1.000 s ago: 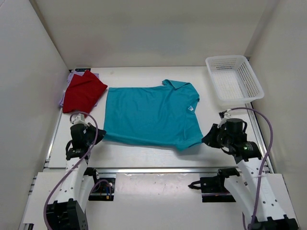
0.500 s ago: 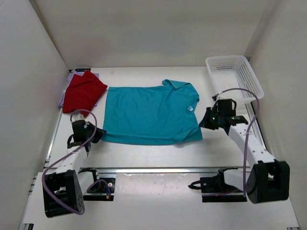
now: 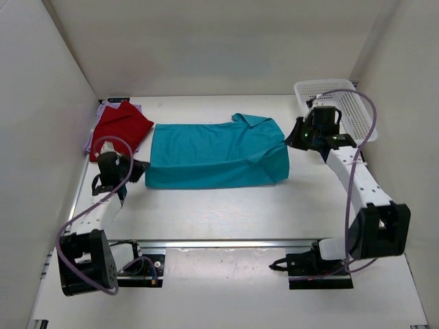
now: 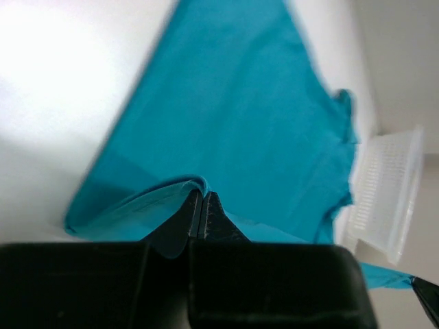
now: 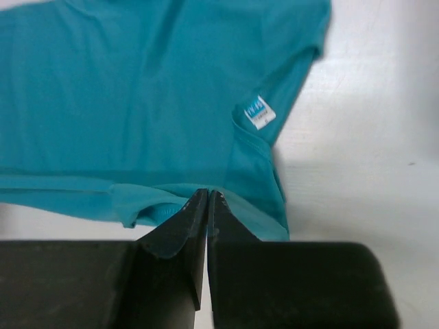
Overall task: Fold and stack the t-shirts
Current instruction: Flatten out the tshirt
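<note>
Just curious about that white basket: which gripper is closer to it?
Right. The right gripper is just left of the white basket, pinching the teal t-shirt; the left gripper is far across the table, at the shirt's opposite end.

A spread shirt lies across the middle of the tabletop, its near part turned up over the rest. The left hand is at its left end, the right hand at its right end. In the far left corner an upper shirt lies on a lower shirt. A basket stands in the far right corner, just behind the right hand.
</note>
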You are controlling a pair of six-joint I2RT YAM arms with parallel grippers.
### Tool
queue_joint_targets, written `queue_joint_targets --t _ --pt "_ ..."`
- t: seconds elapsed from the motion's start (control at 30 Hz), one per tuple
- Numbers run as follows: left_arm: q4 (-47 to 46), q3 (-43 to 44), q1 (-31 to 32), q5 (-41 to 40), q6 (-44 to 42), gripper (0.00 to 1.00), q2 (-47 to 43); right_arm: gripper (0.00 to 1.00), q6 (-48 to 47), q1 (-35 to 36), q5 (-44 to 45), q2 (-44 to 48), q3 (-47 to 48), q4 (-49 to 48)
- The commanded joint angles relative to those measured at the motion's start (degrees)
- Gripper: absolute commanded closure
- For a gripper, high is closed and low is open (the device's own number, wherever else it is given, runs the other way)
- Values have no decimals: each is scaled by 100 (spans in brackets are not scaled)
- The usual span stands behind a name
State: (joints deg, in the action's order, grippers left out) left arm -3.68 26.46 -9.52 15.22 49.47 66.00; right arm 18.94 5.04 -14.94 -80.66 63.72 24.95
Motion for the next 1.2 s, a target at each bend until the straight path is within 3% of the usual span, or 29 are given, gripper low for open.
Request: queue_joint_targets --t 0.0,0.17,0.33,0.43,0.47,0.6,0.67,0.77,0.9,1.03,1.17 --pt "366 1051 196 157 -333 100 -770 100 -390 313 787 1112 1120 297" --pt "1245 3064 196 507 -604 100 -1247 100 -900 1312 2482 1668 3273 1308" --pt "2116 5435 -41 588 -737 100 -923 99 -1610 2929 4319 1115 5787 2074" --pt "2398 6246 -50 412 -834 100 -730 100 -2392 3888 5253 659 6756 1831" --pt "2442 6371 2 333 -886 100 -685 100 -2569 3891 5317 596 6758 1525" --pt "2408 6188 29 148 -939 100 -597 100 -2905 3593 4872 175 6741 1126" --pt "2206 5637 82 95 -949 100 -562 99 -2224 2185 3034 -97 6688 1432" --pt "1978 4942 309 -63 -974 100 -500 100 -1527 670 1218 -738 6837 1583" --pt "1661 4456 556 -413 -1080 100 -45 100 -1402 25 326 -1888 7101 1469" --pt "1660 4982 854 -581 -1256 100 1157 100 -1270 -248 140 -2936 7540 1110" --pt "1959 6604 882 -415 -1160 100 2573 100 -902 -495 -175 -3544 7848 478"
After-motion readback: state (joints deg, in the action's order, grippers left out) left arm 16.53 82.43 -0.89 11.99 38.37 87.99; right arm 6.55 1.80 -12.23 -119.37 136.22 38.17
